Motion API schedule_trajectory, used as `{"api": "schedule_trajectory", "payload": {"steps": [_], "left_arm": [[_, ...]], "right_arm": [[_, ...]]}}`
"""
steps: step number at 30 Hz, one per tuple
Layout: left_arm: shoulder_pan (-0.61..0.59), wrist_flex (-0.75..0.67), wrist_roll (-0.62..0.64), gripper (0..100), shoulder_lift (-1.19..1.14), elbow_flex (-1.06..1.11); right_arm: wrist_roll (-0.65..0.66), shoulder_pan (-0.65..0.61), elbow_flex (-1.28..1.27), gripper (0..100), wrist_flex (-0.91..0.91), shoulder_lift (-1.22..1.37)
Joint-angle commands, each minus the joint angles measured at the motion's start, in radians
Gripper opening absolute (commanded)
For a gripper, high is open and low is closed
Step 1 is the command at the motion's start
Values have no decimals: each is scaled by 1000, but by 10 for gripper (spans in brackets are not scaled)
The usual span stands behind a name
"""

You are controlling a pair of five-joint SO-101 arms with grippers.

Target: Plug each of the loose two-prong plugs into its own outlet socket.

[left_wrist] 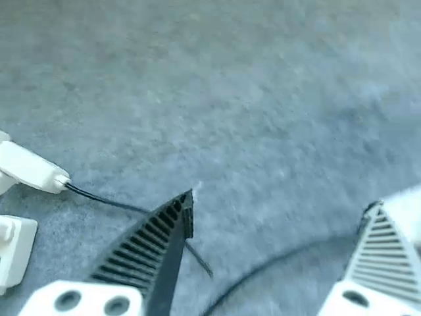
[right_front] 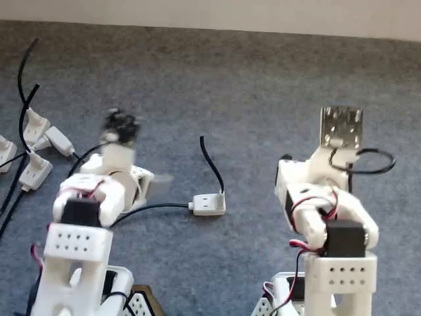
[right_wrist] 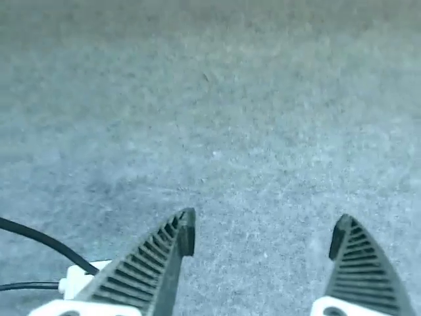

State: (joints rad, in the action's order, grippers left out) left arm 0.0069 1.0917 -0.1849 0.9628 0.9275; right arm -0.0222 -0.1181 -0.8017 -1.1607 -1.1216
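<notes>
A white outlet socket [right_front: 208,204] lies mid-carpet with a black cable [right_front: 212,161] running away from it. Several white outlet sockets lie at the far left, with a white plug among them. My left gripper [left_wrist: 279,217] hangs open over bare carpet with nothing between its fingers; a white plug [left_wrist: 29,168] on a black cord and another white piece [left_wrist: 10,250] lie off to one side of it. In the high view the left gripper [right_front: 148,181] sits between the far-left sockets and the mid-carpet one. My right gripper [right_wrist: 263,234] is open and empty, with the socket [right_wrist: 82,280] partly behind one finger.
Grey-blue carpet [right_front: 263,85] covers the whole work area. Black cords [right_front: 23,72] loop at the far left. The right arm [right_front: 322,197] is folded back near its base, with a metal bracket [right_front: 341,128] standing above it. Open carpet lies between the two arms.
</notes>
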Motion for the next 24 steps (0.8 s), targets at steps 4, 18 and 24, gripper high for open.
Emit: {"api": "schedule_trajectory", "payload": {"steps": [4, 18, 24], "left_arm": [[163, 361, -210, 360, -398, -443], [427, 298, -373, 303, -1043, -722], [449, 178, -374, 303, -1168, -713]], "right_arm": [[17, 13, -386, 307, 220, -234], [83, 12, -835, 307, 473, -458], [84, 13, -835, 307, 472, -473]]}}
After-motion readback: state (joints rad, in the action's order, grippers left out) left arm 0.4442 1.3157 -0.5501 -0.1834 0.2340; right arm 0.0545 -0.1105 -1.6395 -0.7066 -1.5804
